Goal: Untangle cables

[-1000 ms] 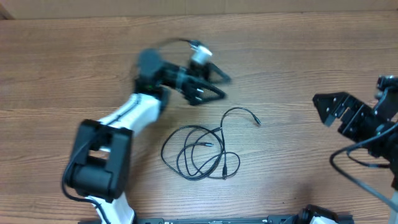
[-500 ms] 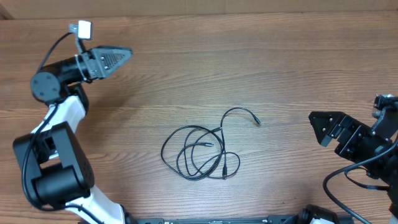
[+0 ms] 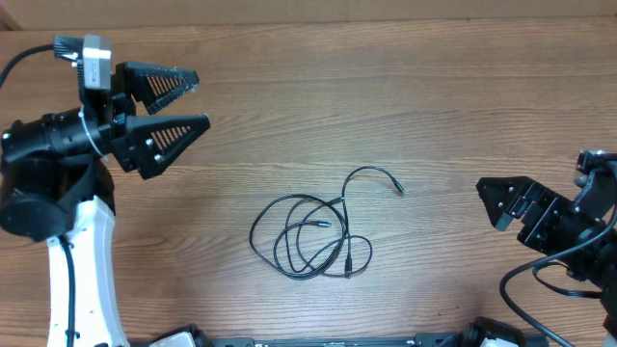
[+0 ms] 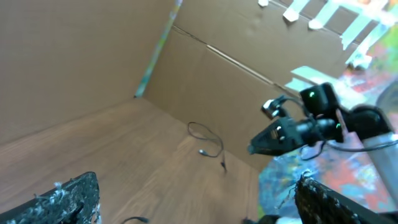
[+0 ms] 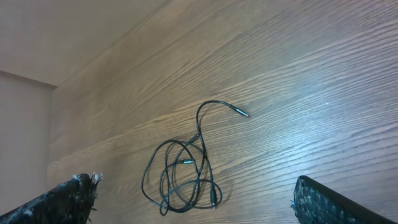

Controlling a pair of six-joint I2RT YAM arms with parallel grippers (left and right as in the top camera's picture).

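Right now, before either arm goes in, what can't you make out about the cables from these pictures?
- Overhead, right wrist: the cables overlap in a coil, too thin to tell which strand lies on top or how many cords there are.
- Left wrist: blurred; plug ends unreadable.
- Overhead: the right arm is cut off by the right edge.

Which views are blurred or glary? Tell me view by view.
Overhead: sharp, evenly lit, cables crisp. Left wrist: soft and tilted, cables only a faint squiggle. Right wrist: cables sharp, pale sheen on the table at right, own fingertips out of focus.
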